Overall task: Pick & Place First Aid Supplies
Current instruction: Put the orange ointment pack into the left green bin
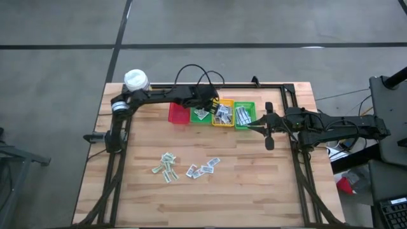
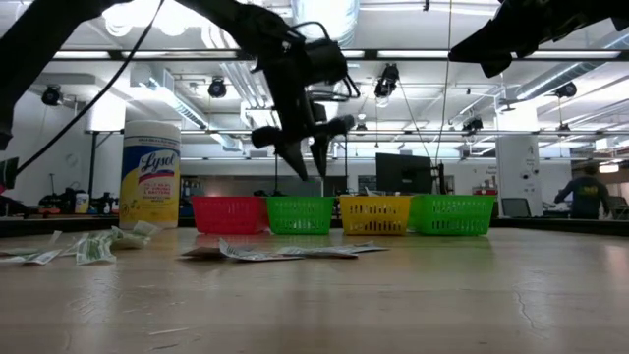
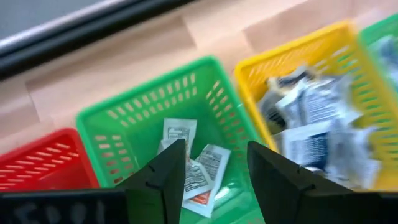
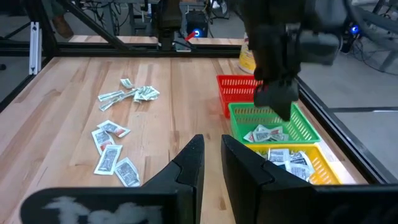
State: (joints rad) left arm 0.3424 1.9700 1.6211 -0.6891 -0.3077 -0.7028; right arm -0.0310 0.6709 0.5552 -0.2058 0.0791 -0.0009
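- Left gripper (image 2: pixel 303 162) hangs above the green basket (image 1: pixel 201 115), second in the row; jaws apart, nothing between them.
- Left wrist view: its fingers (image 3: pixel 168 177) frame that green basket (image 3: pixel 134 118), with a few white packets (image 3: pixel 196 165) lying on its floor.
- Basket row at the table's far edge, low view: red basket (image 2: pixel 229 213), green, yellow basket (image 2: pixel 374 214), second green basket (image 2: pixel 452 213), side by side.
- Yellow basket (image 3: pixel 323 56) holds a heap of white packets with grey-blue print (image 3: pixel 314 124); far green basket (image 1: pixel 245 114) also holds some.
- Loose first aid packets (image 1: pixel 166 165) lie in two clusters mid-table: green-print ones and, beside them, grey-blue ones (image 1: pixel 203 168).
- Right gripper (image 4: pixel 210 163) hovers just beside the far green basket, away from the loose packets; jaws narrow, a slim gap, holding nothing.
- Wipes canister with white lid (image 1: pixel 136 81) stands at the table's far left corner.
- Wooden table (image 1: pixel 254 191).
- A person (image 2: pixel 588 192) stands in the room behind, far off.
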